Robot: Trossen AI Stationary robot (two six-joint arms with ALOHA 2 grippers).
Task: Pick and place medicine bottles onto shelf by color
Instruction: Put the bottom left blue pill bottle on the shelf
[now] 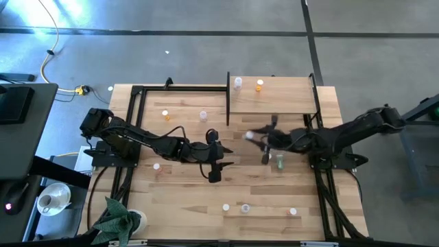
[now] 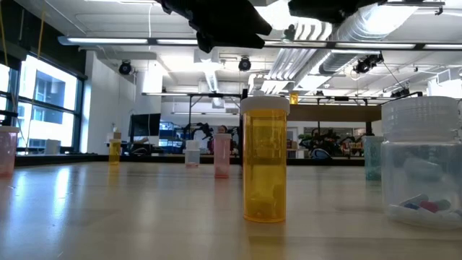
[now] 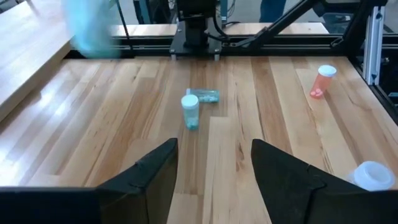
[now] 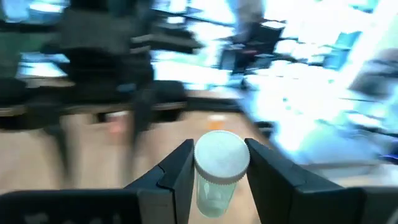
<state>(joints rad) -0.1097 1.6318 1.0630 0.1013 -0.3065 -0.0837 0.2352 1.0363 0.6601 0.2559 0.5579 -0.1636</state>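
Beside the shelf (image 1: 274,96): this pale board at the far side of the tabletop (image 1: 178,199) carries a clear-white bottle (image 1: 238,83) and an orange bottle (image 1: 259,85), standing apart.
Step in hand: a carry, I judge; the right gripper (image 4: 217,163) holds a green bottle with a white cap (image 4: 222,155) just in front of the shelf's near edge, off the tabletop.
Next move: likely up onto the shelf, set upright, then let go.
Right gripper: narrow, fingers pressed on both sides of the green bottle below its cap.
Left gripper (image 3: 214,163): in front of the shelf's near left corner, spread apart and holding nothing.
Ahead of the left gripper: two green bottles, one upright (image 3: 190,111), one lying (image 3: 204,96), touching or nearly so.
Loose bottles: more stand scattered well away from the shelf, not yet sorted.
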